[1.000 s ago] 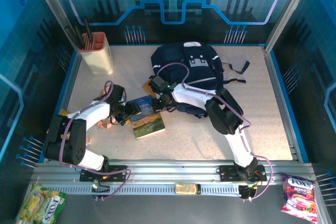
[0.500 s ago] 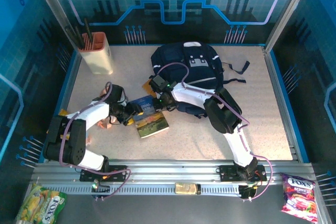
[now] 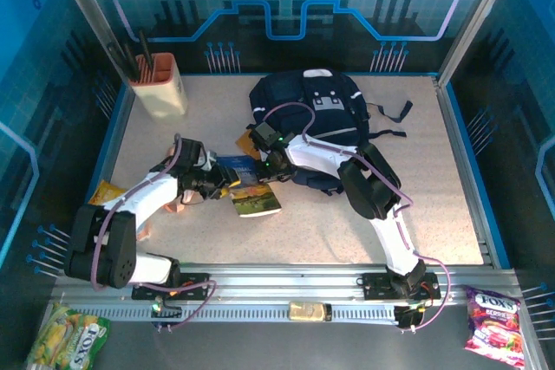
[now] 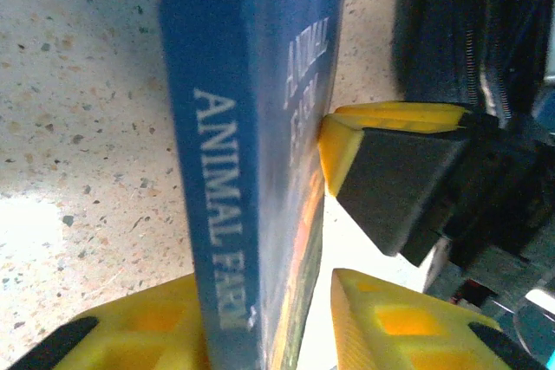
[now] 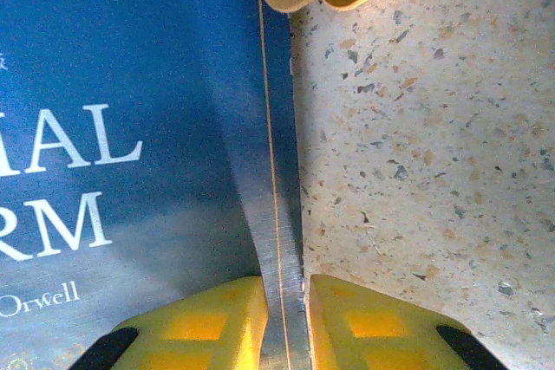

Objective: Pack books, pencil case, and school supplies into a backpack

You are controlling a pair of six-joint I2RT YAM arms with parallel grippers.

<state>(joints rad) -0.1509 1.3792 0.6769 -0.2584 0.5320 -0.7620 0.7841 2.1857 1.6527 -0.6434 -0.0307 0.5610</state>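
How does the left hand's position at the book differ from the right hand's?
The left hand spans the spine of the book; the right hand pinches its thin edge. The left hand's fingers stand wider apart than the right hand's. Only the right is shut on the book.

High view from behind, down onto the table (image 3: pixel 434 214), wrist views close up — all share the book (image 4: pixel 221 214)

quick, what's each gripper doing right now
left gripper: open around the Animal Farm book
right gripper: closed on the same book's edge
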